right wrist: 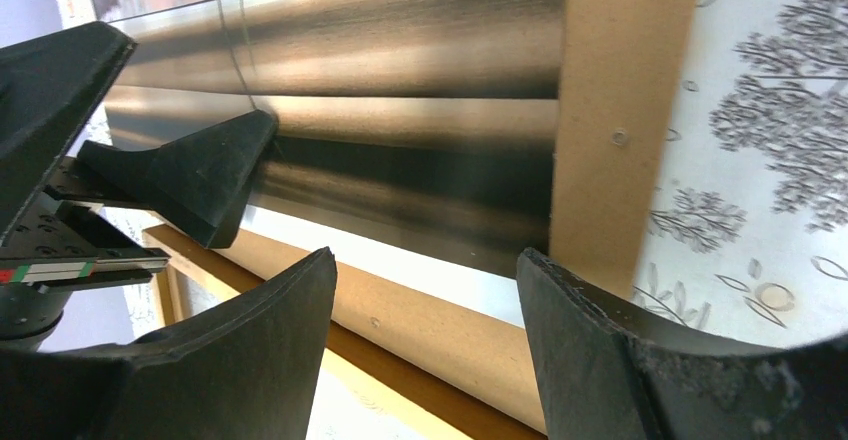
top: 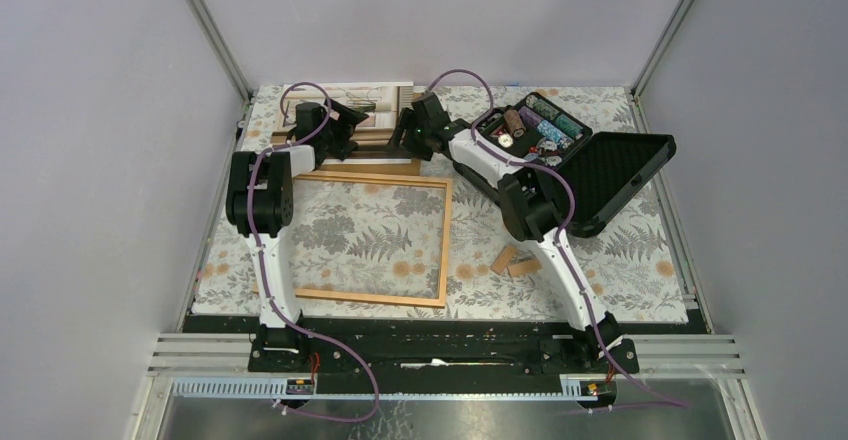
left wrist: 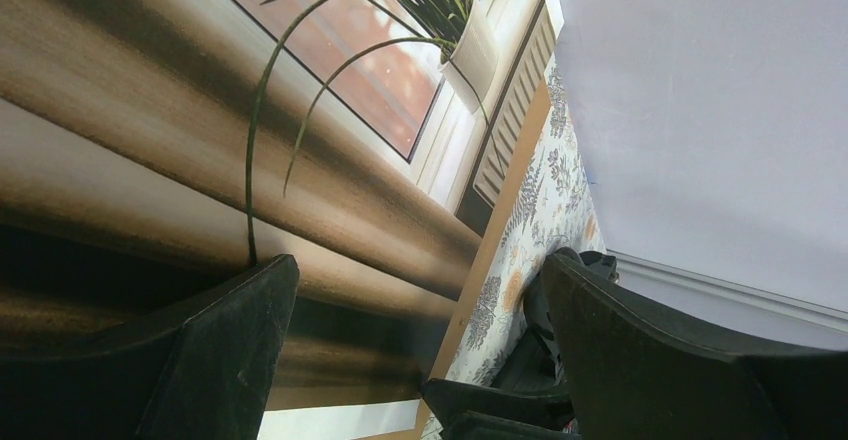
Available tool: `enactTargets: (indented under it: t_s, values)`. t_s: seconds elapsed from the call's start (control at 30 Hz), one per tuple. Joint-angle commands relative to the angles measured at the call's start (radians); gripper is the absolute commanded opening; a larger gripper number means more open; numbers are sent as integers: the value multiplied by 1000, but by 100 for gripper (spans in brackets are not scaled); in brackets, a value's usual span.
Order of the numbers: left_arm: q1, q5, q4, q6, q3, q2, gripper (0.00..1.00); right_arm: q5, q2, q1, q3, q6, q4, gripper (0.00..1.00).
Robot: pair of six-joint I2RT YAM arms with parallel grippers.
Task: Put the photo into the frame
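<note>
**Left end effector** (left wrist: 422,258), jaws wide apart and holding nothing, and right end effector (right wrist: 428,255), jaws also apart and empty, both poised just beyond the far rail of the frame (top: 370,298). The two heads face each other and sit close together.

The frame lies flat on the bench (top: 620,260), glassless as far as can be told, with the patterned cloth showing through it. Just behind its far rail lies the brown backing board (right wrist: 600,110). The photo (left wrist: 200,160) rests picture-side up on this board, and board margin shows past its near and right edges. One left finger (right wrist: 190,170) appears to touch the print. Whether it presses is unclear. An open case (top: 600,175) stands to the right of the frame, close to its far right corner.

**Hazards, as judged:**
- The print is thin and lies flat, so a closing jaw may skate over it, crease its edge, or pinch the board along with it.
- The heads work so near each other that their fingers could collide.
- On the way toward the frame, a drooping corner could snag on the far rail and fold.
</note>
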Motion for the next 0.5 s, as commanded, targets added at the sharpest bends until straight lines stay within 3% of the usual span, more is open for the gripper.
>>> enactTargets:
  t_s: [0.0, 0.23, 0.47]
  values:
    - [7, 1, -117, 19, -42, 52, 99, -30, 99, 29, 38, 21, -84, 74]
    - [14, 14, -113, 23, -45, 55, 99, -65, 128, 29, 80, 35, -77, 74]
    - [15, 15, -125, 48, -33, 52, 99, 122, -38, 29, -91, -74, -151, 75]
